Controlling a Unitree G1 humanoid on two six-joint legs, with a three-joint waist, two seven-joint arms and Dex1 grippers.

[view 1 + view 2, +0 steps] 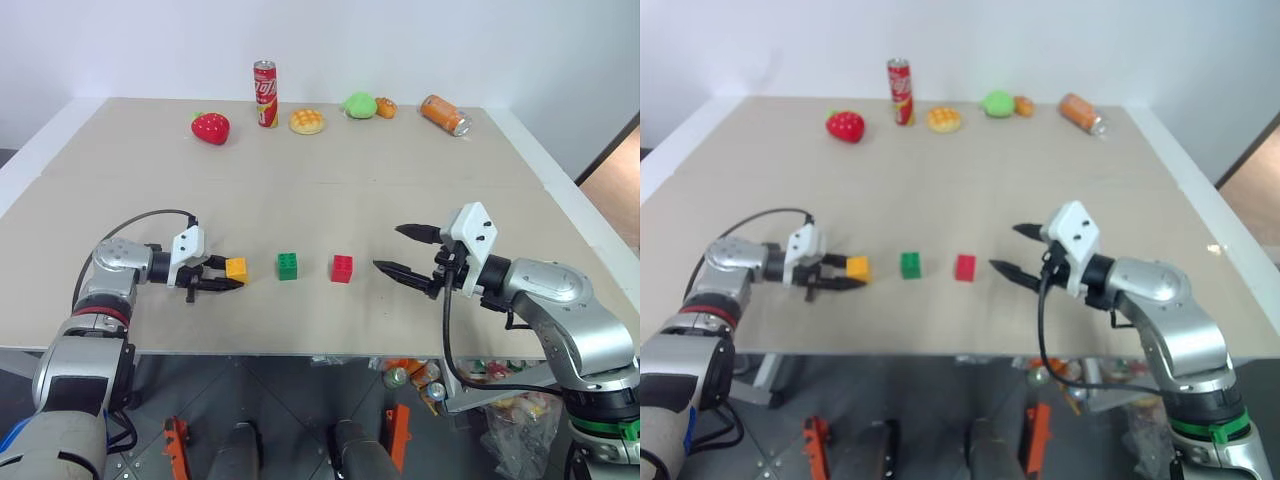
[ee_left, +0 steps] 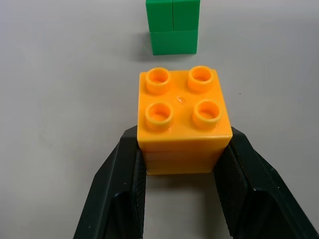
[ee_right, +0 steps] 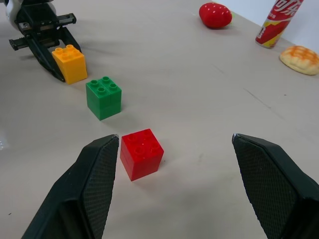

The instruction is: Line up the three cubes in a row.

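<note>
Three studded cubes stand in a line near the table's front edge: the yellow-orange cube (image 1: 236, 268) on the left, the green cube (image 1: 288, 265) in the middle and the red cube (image 1: 342, 268) on the right. My left gripper (image 1: 222, 276) is shut on the yellow-orange cube (image 2: 182, 119); its black fingers (image 2: 119, 189) press the cube's two sides, low over the table. My right gripper (image 1: 388, 248) hangs open to the right of the red cube (image 3: 142, 153), apart from it, with nothing between its fingers (image 3: 99, 169).
Along the far side of the table (image 1: 480, 200) are a red toy strawberry (image 1: 210, 127), an upright red soda can (image 1: 265, 92), a yellow bun toy (image 1: 307, 121), a green toy (image 1: 360, 105) with a small orange one (image 1: 386, 107), and an orange can lying down (image 1: 444, 114).
</note>
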